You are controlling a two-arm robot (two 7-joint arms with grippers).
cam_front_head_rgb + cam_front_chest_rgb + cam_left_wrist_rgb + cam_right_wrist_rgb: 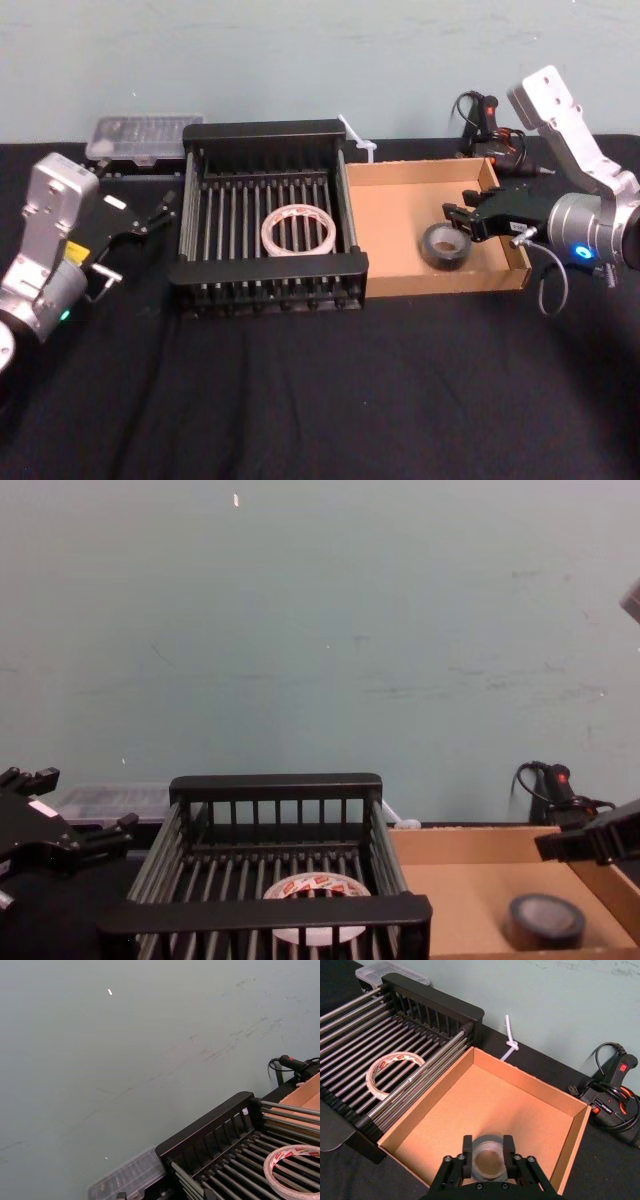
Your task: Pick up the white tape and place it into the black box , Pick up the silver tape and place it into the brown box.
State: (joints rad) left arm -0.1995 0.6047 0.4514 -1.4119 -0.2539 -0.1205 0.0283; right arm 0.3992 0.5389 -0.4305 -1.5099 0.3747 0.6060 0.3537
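Observation:
The white tape (268, 232) lies flat on the bars inside the black box (270, 130), and shows there in the right wrist view (395, 1056) and chest view (315, 885) too. On the floor of the brown box (400, 220), near its right wall, rests the silver tape (432, 250). My right gripper (458, 212) hovers well above that roll, partly open, fingers (467, 1147) clear of it; from the chest the roll (547, 918) sits alone on the cardboard. My left gripper (160, 212) is parked left of the black box, open and empty.
A clear plastic case (140, 135) sits behind the black box at the back left. A black glue gun with its cable (490, 125) lies behind the brown box. A white cable tie (358, 140) lies between the boxes at the back. Black cloth covers the table front.

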